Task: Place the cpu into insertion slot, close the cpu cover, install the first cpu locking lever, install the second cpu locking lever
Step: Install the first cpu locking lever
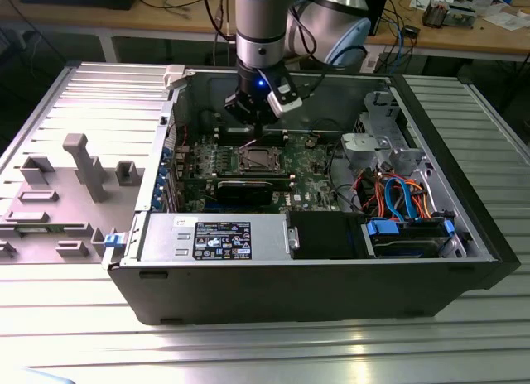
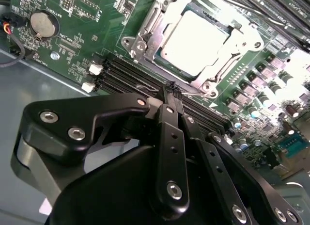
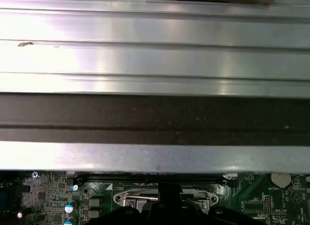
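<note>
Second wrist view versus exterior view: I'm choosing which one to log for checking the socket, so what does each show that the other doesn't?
Of the two, the second wrist view alone shows the coin cell battery and the cpu cover lying closed around the cpu, with the gripper fingertips pressed together just beside the socket. The exterior view alone shows the whole computer case, the power supply, the orange and blue cables and the grey fixture tray. Both show the gripper, the green motherboard and the insertion slot.
</note>
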You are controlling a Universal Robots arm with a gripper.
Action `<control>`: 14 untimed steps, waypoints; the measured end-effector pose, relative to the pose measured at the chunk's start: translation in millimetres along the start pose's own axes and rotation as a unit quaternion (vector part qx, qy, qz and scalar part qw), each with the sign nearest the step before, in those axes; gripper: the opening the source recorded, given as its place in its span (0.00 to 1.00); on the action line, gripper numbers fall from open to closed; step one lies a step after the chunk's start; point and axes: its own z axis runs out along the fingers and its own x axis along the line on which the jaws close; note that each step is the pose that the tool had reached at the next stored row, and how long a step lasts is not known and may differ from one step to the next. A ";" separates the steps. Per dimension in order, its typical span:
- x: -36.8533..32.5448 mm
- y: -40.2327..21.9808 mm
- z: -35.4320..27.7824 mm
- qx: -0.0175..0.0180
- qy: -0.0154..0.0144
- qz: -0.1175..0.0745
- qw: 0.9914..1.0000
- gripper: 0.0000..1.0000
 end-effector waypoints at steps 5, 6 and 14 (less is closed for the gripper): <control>-4.5 -0.4 5.8 0.000 0.000 0.002 1.000 0.11; -5.7 -0.5 7.7 0.000 0.000 0.002 1.000 0.11; -13.1 -0.9 17.4 0.000 0.000 0.004 1.000 0.11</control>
